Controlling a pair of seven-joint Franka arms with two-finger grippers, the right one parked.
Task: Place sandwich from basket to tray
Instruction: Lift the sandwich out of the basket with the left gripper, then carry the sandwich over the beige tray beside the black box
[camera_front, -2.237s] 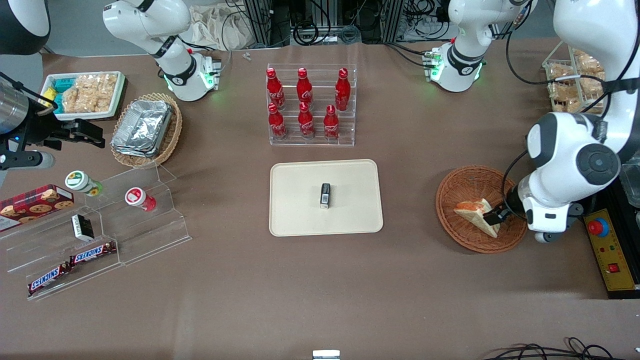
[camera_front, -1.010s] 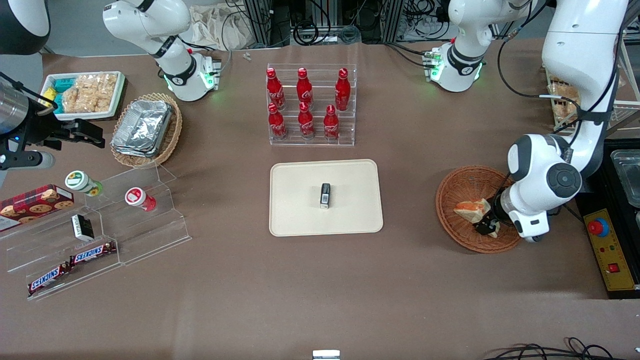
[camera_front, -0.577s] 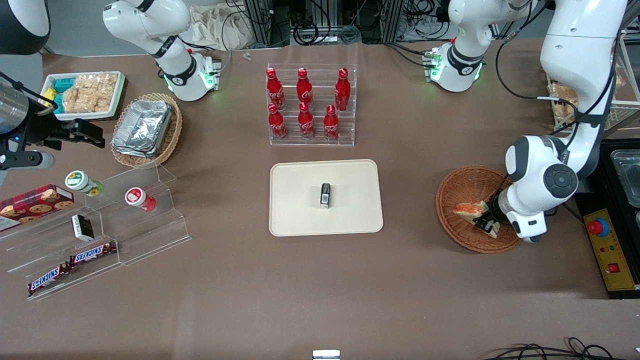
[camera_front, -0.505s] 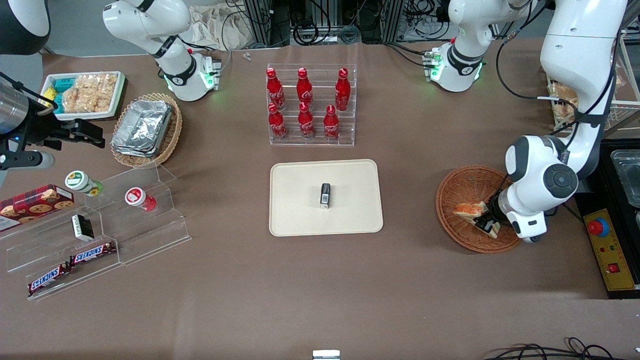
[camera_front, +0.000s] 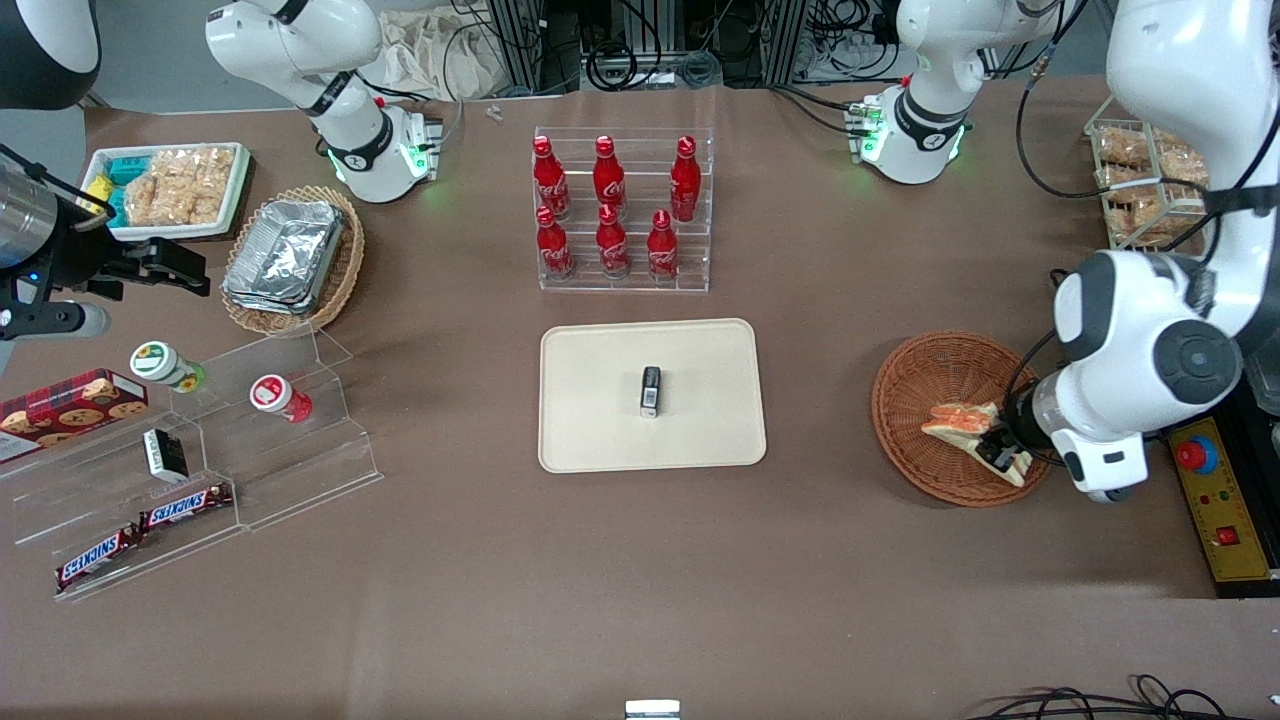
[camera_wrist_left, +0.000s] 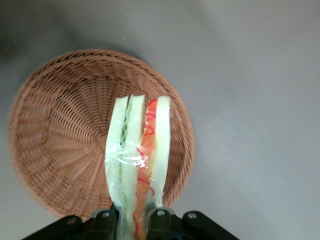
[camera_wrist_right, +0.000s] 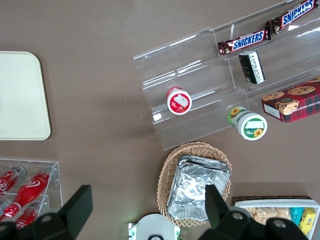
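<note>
The gripper (camera_wrist_left: 134, 223) is closed on one corner of the sandwich (camera_wrist_left: 138, 156) and holds it in the air above the basket (camera_wrist_left: 60, 145) — over the rim nearest the working arm (the tray (camera_front: 600, 440) lies well apart, with a small dark box (camera_front: 651, 390) on it).

Brown tabletop (camera_front: 640, 580) under even light, w/ cable-strewn metal framing (camera_front: 640, 40) along its farthest edge.

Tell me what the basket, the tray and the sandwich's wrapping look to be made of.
Basket: reddish-brown woven wicker, matte, weave visible. Tray: smooth cream plastic, probably, with a moulded rim. Sandwich, held above the basket in the shut hand: seemingly clear film, going by glossy creases.
</note>
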